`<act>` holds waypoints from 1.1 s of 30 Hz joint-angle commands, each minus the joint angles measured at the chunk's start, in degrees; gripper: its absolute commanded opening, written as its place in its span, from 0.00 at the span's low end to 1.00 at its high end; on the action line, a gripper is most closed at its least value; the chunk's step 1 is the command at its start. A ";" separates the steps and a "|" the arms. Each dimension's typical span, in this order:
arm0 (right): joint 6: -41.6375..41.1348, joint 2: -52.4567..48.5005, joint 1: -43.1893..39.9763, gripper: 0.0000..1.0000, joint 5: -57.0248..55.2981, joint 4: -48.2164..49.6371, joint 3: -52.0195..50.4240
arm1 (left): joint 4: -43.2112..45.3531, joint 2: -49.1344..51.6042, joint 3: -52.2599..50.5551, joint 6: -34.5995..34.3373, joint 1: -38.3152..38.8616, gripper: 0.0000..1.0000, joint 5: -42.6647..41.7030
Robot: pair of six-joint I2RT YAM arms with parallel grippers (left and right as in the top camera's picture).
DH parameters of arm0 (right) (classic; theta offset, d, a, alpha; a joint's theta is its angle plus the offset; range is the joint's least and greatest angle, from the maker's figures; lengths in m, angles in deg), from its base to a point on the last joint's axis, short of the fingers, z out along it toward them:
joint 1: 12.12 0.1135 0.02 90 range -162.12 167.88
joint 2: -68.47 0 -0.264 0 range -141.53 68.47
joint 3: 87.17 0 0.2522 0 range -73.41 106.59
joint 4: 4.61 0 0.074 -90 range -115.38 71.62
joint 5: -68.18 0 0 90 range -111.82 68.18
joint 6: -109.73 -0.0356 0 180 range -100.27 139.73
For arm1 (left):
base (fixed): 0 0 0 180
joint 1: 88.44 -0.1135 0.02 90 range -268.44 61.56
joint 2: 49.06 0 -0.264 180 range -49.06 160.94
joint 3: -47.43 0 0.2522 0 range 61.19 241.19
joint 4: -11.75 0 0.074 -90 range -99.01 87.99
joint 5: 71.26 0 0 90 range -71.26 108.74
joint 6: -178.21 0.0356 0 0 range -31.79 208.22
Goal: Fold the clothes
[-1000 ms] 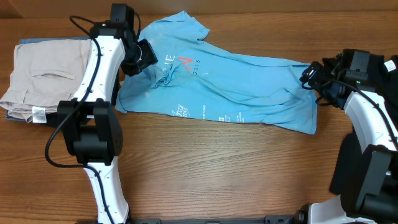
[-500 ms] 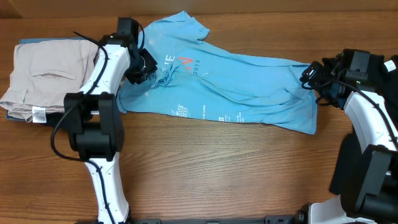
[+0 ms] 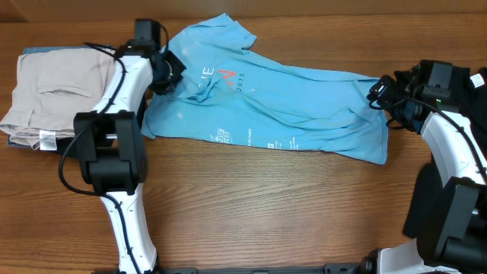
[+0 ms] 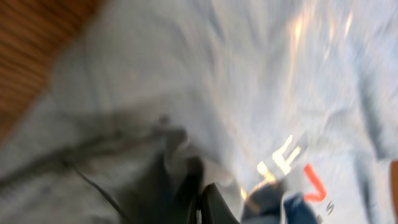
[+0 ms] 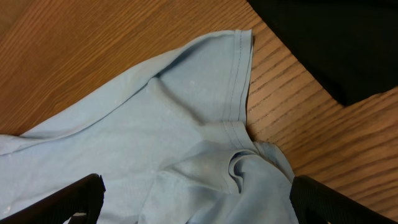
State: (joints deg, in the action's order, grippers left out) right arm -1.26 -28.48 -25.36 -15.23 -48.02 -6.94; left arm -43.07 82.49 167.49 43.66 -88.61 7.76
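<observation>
Left hand (image 3: 173, 74) is closed, pinching the T-shirt (image 3: 304, 106) near its print — likely only for a moment. Right hand (image 5: 199, 202) is wide open over the opposite end, ready to grip. T-shirt lies spread across the counter (image 3: 266, 205).

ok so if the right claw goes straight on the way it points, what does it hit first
Most likely the T-shirt: its bunched hem corner lies straight ahead of the open right claw, between its fingers. How far off is unclear.
</observation>
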 commanded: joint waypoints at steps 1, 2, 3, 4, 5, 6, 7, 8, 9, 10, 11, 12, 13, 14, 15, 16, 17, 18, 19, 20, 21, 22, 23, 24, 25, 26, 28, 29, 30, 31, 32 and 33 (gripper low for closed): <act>0.07 0.94 -0.02 1.00 -0.55 0.15 1.09 | 2.99 0.33 0.20 -0.92 -2.05 0.06 -0.42; 0.07 0.94 -0.02 1.00 -0.55 0.17 1.09 | 5.11 0.33 0.20 -0.87 -2.08 0.13 -0.42; 0.07 0.94 -0.02 1.00 -0.55 0.15 1.09 | 6.27 0.33 0.20 -0.90 -2.08 0.24 -0.42; 0.04 0.94 -0.02 1.00 -0.55 0.15 1.09 | 7.58 0.33 0.20 -0.85 -2.05 0.48 -0.44; 0.04 0.94 -0.02 1.00 -0.55 0.15 1.09 | 9.22 0.33 0.20 -0.63 -2.05 0.49 -0.50; 0.04 0.94 -0.02 1.00 -0.55 0.15 1.09 | 10.40 0.33 0.20 0.09 -2.05 0.51 -0.52; 0.04 0.94 -0.02 1.00 -0.55 0.17 1.09 | 11.74 0.31 0.42 2.36 -2.05 0.54 -1.86; 0.07 0.94 -0.02 1.00 -0.55 0.15 1.09 | 11.72 0.11 0.81 3.63 -2.16 0.54 -3.13; 0.04 0.94 -0.02 1.00 -0.55 0.15 1.09 | 11.50 -0.26 1.25 5.99 -2.19 0.54 -4.57; 0.04 0.94 -0.02 1.00 -0.55 0.17 1.09 | 10.69 -1.03 1.97 8.48 -2.19 0.52 -6.08; 0.04 0.94 -0.02 1.00 -0.55 0.15 1.09 | 8.85 -1.92 2.86 12.07 -2.16 0.40 -7.96; 0.04 0.94 -0.02 1.00 -0.55 0.17 1.09 | 6.58 -2.89 4.02 15.78 -1.81 0.36 -8.66; 0.04 0.94 -0.02 1.00 -0.55 0.15 1.09 | 3.39 -3.93 5.31 20.98 -1.18 0.37 -8.33; 0.04 0.94 -0.02 1.00 -0.55 0.15 1.09 | 0.13 -4.85 6.36 26.97 -0.33 0.41 -7.76; 0.04 0.94 -0.02 1.00 -0.55 0.15 1.09 | -3.82 -5.38 7.28 32.50 0.83 0.47 -5.40; 0.04 0.94 -0.02 1.00 -0.55 0.15 1.09 | -7.91 -5.46 8.00 36.94 2.25 0.51 -0.46; 0.07 0.94 -0.02 1.00 -0.55 0.15 1.09 | -11.61 -5.38 7.93 41.62 4.22 0.54 5.33; 0.04 0.94 -0.02 1.00 -0.55 0.15 1.09 | -13.94 -5.27 7.45 45.77 6.25 0.54 8.83; 0.04 0.94 -0.02 1.00 -0.55 0.17 1.09 | -14.62 -5.27 6.73 49.37 7.87 0.55 9.99; 0.04 0.94 -0.02 1.00 -0.55 0.15 1.09 | -14.73 -5.27 6.19 53.35 9.57 0.59 10.21; 0.04 0.94 -0.02 1.00 -0.55 0.15 1.09 | -14.45 -5.27 5.68 56.50 10.99 0.63 10.88; 0.04 0.94 -0.02 1.00 -0.55 0.15 1.09 | -14.23 -5.27 5.51 57.48 12.11 0.65 13.14; 0.04 0.94 -0.02 1.00 -0.55 0.17 1.09 | -13.94 -5.22 5.49 57.48 13.51 0.68 17.18; 0.04 0.94 -0.02 1.00 -0.55 0.17 1.09 | -13.77 -5.22 5.49 57.48 13.86 0.68 18.08; 0.04 0.94 -0.02 1.00 -0.55 0.15 1.09 | -13.25 -5.22 5.49 57.51 14.12 0.69 18.51; 0.04 0.94 -0.02 1.00 -0.55 0.15 1.09 | -12.85 -5.22 5.49 57.48 14.10 0.69 18.49; 0.04 0.94 -0.02 1.00 -0.55 0.15 1.09 | -12.72 -5.20 5.49 57.46 14.10 0.70 18.47; 0.04 0.94 -0.02 1.00 -0.55 0.15 1.09 | -12.70 -4.87 5.44 57.46 14.10 0.70 18.47; 0.07 0.94 -0.02 1.00 -0.55 0.17 1.09 | -12.70 -4.42 5.44 57.44 14.12 0.70 18.45; 0.04 0.94 -0.02 1.00 -0.55 0.17 1.09 | -12.74 -3.50 5.44 57.40 14.12 0.70 18.40; 0.07 0.94 -0.02 1.00 -0.55 0.17 1.09 | -12.98 -2.10 5.44 57.18 14.12 0.72 17.70; 0.07 0.94 -0.02 1.00 -0.55 0.15 1.09 | -13.11 -1.11 5.44 57.07 14.12 0.72 16.57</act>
State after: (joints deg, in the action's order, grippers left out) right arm -1.24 -28.48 -25.38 -15.23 -48.02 -6.94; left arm -56.05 78.57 173.29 100.23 -74.31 25.24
